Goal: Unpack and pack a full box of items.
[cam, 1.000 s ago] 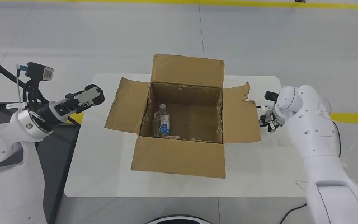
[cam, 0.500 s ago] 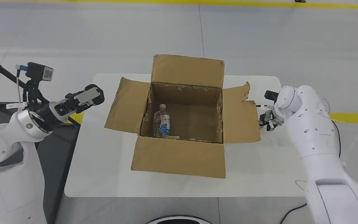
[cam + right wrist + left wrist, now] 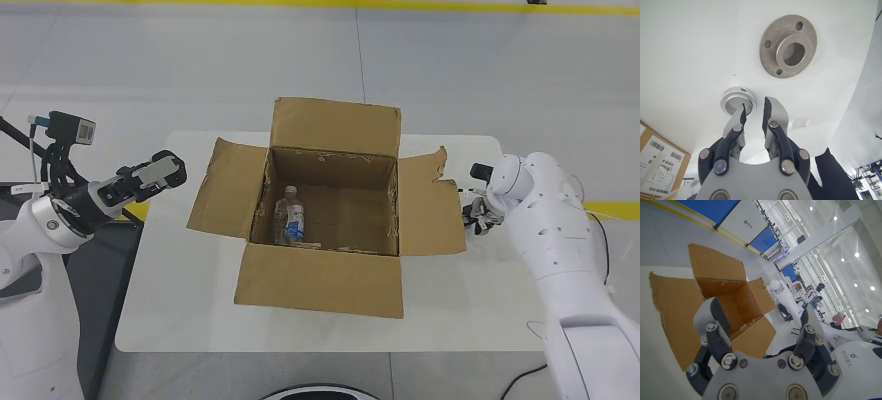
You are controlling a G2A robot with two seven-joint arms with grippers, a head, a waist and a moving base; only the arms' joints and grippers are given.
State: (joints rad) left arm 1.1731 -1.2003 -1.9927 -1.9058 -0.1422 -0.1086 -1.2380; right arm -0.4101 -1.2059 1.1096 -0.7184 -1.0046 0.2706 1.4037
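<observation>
An open cardboard box (image 3: 330, 282) stands mid-table with its flaps spread; a clear bottle (image 3: 290, 217) lies on its floor. My right gripper (image 3: 476, 216) hangs low over the table beside the box's right flap. In the right wrist view my right gripper (image 3: 755, 103) is open, one finger inside the hole of a small silver ring (image 3: 732, 94) and the other outside its wall. A grey steel flange (image 3: 788, 48) lies flat a little beyond the ring. My left gripper (image 3: 165, 170) is held off the table's left edge, open and holding nothing (image 3: 762, 306), facing the box (image 3: 677, 306).
The white table (image 3: 180, 300) has bare room in front of the box and along its left side. A labelled box flap (image 3: 659, 161) lies close beside my right gripper. The table's rounded right edge is near the flange.
My right arm has edged slightly toward the box. The left arm, the box and the bottle have not moved.
</observation>
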